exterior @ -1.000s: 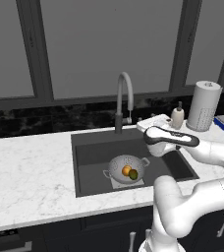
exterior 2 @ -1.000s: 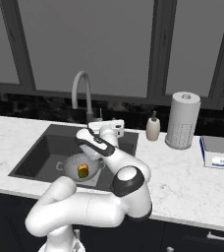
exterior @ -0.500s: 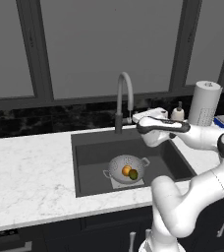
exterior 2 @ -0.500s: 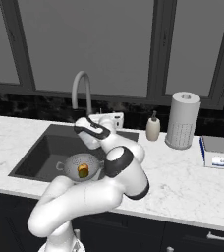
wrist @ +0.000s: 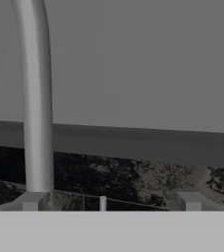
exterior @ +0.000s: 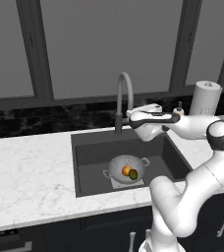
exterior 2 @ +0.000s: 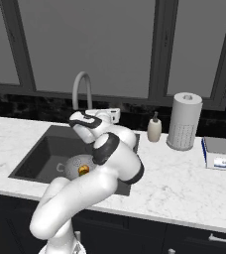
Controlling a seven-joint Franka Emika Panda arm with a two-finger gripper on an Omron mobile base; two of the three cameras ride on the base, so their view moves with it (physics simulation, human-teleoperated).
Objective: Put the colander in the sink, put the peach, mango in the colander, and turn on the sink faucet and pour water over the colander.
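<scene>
A dark sink (exterior: 87,152) is sitting set into a white marble table (exterior: 25,182), in front of tall dark windows. Inside the sink, the colander (exterior: 126,169) is resting on the basin floor, with the round orange peach (exterior: 126,170) and the olive-green mango (exterior: 133,174) lying touching each other in its bowl; the mango is too small to tell which way its long axis is running.

The sink faucet (exterior: 124,101) is rising at the back edge of the sink, its long axis upright, and its arched spout is curving over to point down into the sink behind the colander. Its base is partly hidden by the arm, so the side lever cannot be made out in the base views.

The robot arm is reaching over the sink, and its tool (exterior: 130,115) is hovering just beside the faucet's upright pipe, low on it and above the base. The tool's two fingers are standing wide apart, gripping nothing. In the hand view the faucet pipe (wrist: 35,98) is standing to the left of the tool, not between the fingertips (wrist: 33,201).

Judging from this, the fruit is placed and the water is not yet running. The risk is that the tool bumps the pipe and swings the spout aside, or slips past the small lever without turning it.
</scene>
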